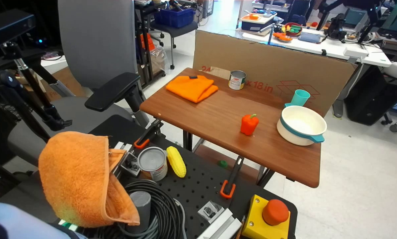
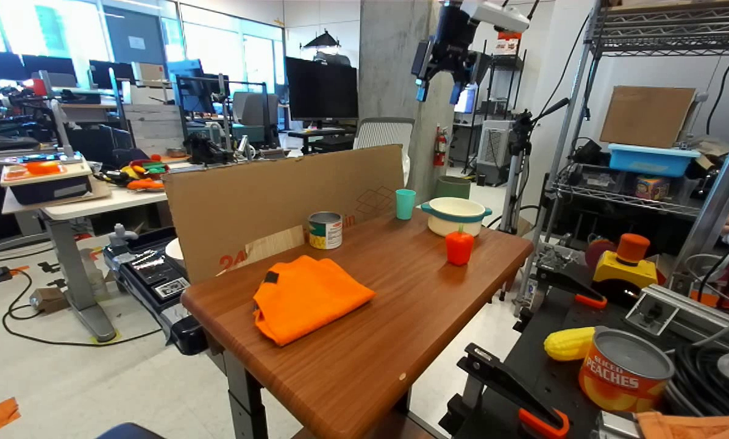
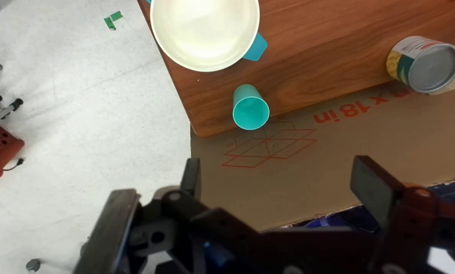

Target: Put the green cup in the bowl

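At right of an exterior view, the green cup (image 1: 300, 97) looks to be of smooth plastic and the bowl (image 1: 303, 121) smooth, a little glossy. The tabletop (image 1: 218, 111) in the centre shows wood grain; the towel (image 1: 75, 176) at lower left is rough, fluffy cloth; the cardboard (image 1: 275, 66) at upper right looks matt.

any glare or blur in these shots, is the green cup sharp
Wrist view: the gripper looks soft and dark, the green cup clearer, the bowl bright inside; in an exterior view, the windows are washed out nearly white.
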Controlling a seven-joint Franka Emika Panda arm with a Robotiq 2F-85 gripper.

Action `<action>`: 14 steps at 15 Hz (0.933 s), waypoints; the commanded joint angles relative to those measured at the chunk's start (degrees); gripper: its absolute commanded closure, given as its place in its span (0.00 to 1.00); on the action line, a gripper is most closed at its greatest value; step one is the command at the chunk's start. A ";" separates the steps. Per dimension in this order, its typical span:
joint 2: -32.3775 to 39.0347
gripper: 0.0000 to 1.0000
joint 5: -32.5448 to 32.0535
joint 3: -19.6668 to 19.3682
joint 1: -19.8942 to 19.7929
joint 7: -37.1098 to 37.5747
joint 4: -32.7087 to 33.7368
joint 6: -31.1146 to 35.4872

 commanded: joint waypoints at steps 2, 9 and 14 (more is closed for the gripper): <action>10.52 0.00 -0.43 3.21 -2.84 -3.66 9.15 0.99; 23.61 0.00 -3.97 4.25 -3.37 -3.35 19.49 -1.21; 30.38 0.00 -6.02 4.63 -2.84 -2.66 25.07 -3.02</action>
